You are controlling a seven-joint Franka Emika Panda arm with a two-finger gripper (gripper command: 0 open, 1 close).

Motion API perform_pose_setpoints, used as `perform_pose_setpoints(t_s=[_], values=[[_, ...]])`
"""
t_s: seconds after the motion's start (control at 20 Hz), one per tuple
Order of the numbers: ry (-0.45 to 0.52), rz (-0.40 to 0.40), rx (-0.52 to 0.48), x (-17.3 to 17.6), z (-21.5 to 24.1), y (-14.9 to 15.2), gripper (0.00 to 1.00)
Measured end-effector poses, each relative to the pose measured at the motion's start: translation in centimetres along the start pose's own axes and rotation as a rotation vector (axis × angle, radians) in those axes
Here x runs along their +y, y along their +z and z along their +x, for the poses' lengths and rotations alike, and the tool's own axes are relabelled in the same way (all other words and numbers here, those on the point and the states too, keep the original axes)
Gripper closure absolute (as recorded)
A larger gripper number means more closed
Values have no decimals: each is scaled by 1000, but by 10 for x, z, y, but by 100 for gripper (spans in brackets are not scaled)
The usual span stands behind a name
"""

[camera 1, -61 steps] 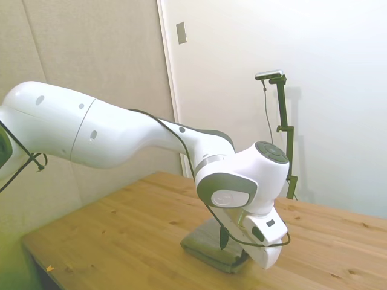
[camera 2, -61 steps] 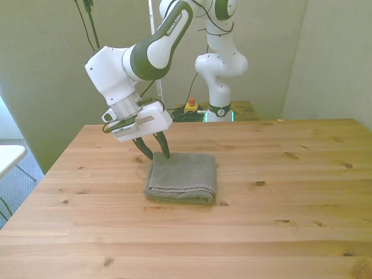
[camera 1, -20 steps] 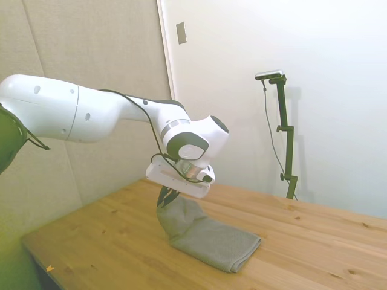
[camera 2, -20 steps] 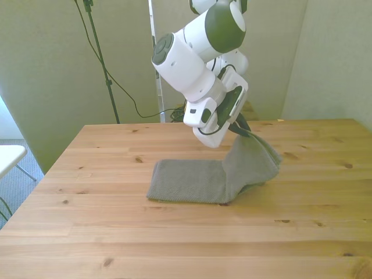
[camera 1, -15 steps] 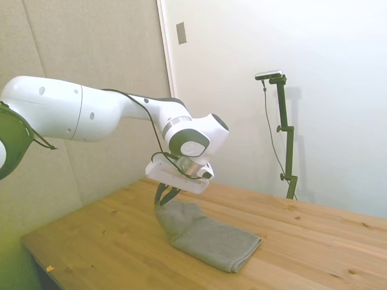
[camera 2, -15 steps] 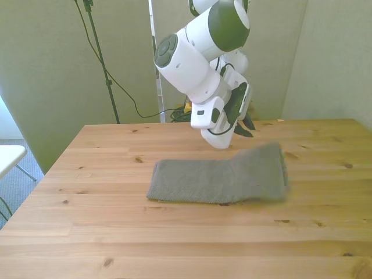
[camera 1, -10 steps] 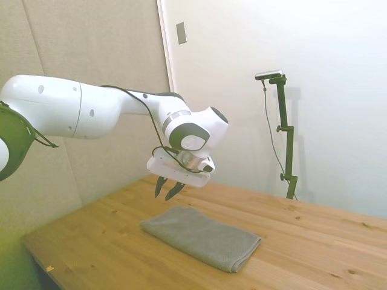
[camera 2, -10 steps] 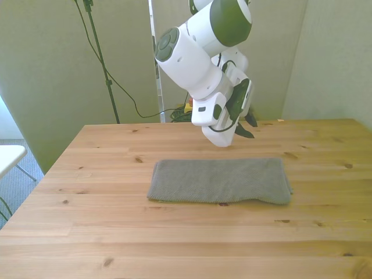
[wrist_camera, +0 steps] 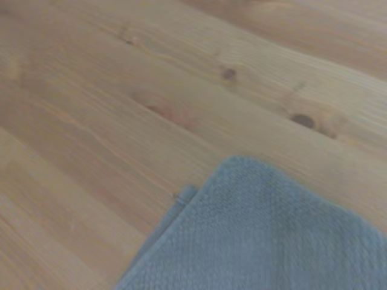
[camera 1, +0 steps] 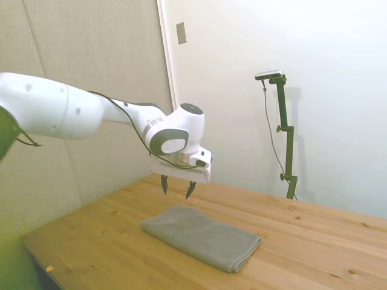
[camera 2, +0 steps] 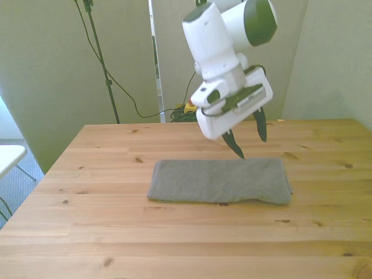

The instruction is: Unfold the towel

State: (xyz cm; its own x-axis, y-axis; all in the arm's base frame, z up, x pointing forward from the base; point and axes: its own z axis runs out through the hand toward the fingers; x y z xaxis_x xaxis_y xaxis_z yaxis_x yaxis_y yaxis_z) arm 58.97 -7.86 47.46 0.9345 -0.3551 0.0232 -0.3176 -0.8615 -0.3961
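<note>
Towel [camera 2: 219, 181] flat on the wooden surface [camera 2: 116, 232] as a long strip, running across the front view from left to right, well clear of every edge. Pincer [camera 2: 248, 137] spread and empty, fingers parted, hanging in the air above the strip's end at the front view's right, not touching cloth.

Probably one fold remaining: a second layer peeking out beneath the corner in the wrist view [wrist_camera: 242, 241], though blurred there, so hard to say whether a true fold or only a hem.

For the step in hand, best to descend on the top layer alone. Aim for a long edge rather than the middle, near a corner where the layers separate. Close on just the upper ply, keeping the fingertips shallow so as not to catch the layer below. Lift a little, then carry the edge across and away from the fold line in a low arc, letting the cloth peel open rather than drag. Release only once the carried edge lies flat; terry is soft and limp, likely to bunch if dropped from high up.

Arm [camera 1: 78, 115] reaching in nearly level in the side view, wrist bent down, hand tilted, fingertips pointing down toward the surface, raised well above the cloth.
</note>
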Motion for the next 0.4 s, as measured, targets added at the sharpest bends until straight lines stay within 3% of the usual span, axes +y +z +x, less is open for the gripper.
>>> perform_pose_setpoints(t_s=[0.2,0.4], values=[[145,-86,86,16,-58,-45,0],[276,-200,145,21,-127,-55,0]])
